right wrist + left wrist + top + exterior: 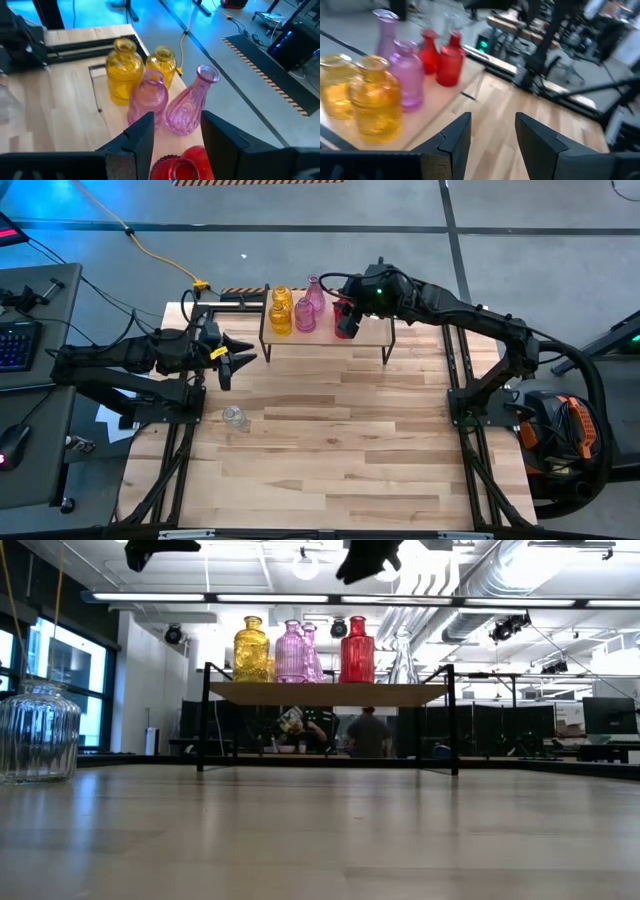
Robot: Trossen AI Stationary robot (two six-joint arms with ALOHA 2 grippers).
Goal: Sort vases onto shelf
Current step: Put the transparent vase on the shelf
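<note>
Currently, high view: my right claw hovers spread over the red vases on the shelf, at 12 o'clock on the table. Yellow vases and pink vases stand grouped by colour, presumably the sorting rule. My left claw waits spread at 9 o'clock of the shelf; one clear vase remains on the table.

Low view: another clear vase stands at 3 o'clock of the reds.

Left wrist view: claw holds nothing.

Right wrist view: fingers hover open above the red vases; all vases look empty.
</note>
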